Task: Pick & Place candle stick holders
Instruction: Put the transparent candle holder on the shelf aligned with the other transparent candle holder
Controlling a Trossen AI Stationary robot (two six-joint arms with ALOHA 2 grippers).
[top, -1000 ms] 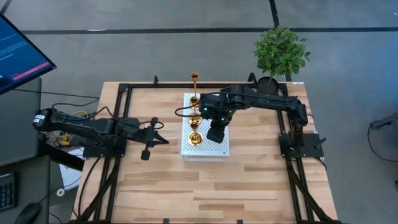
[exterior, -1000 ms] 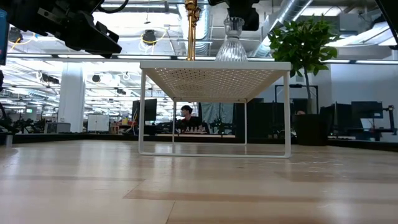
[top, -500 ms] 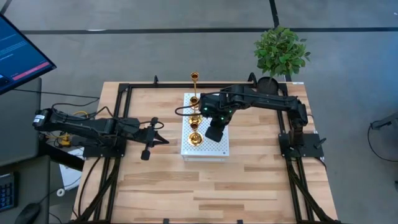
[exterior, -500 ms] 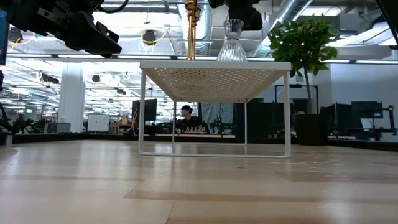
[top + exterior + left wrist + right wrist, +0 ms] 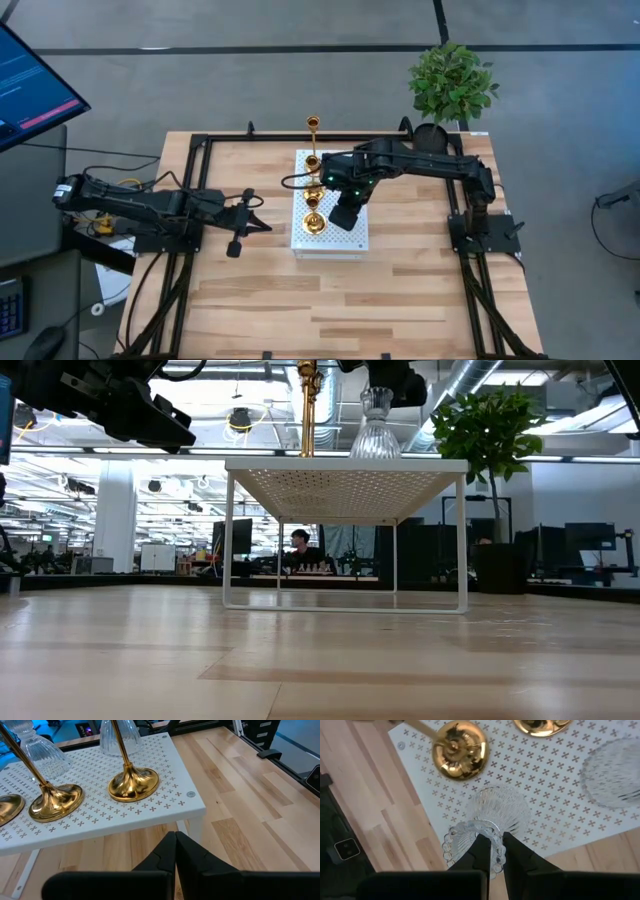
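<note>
A white perforated stand [image 5: 330, 240] sits mid-table. Three gold holders stand on it by their round bases: a tall one [image 5: 313, 140] and two short ones [image 5: 132, 782] [image 5: 55, 800]. Two clear glass holders also stand there, one [image 5: 615, 772] apart and one [image 5: 375, 430] under my right gripper [image 5: 492, 852], which is shut on it from above. My left gripper [image 5: 245, 222] is shut and empty, hovering left of the stand; it also shows in the left wrist view [image 5: 175, 850]. My right gripper pinches the scalloped rim of the glass holder's top cup [image 5: 479, 829] between its two fingers. The fingers point down from above. The holder is upright, with its flared base [image 5: 376, 450] on the stand's top.
A black pot with a green plant [image 5: 452, 85] stands at the table's far right corner. A black frame [image 5: 190, 200] runs along the table's edges. Bare wood lies in front of the stand. A monitor [image 5: 30, 85] and a person in the room behind [image 5: 298, 542] are off the table.
</note>
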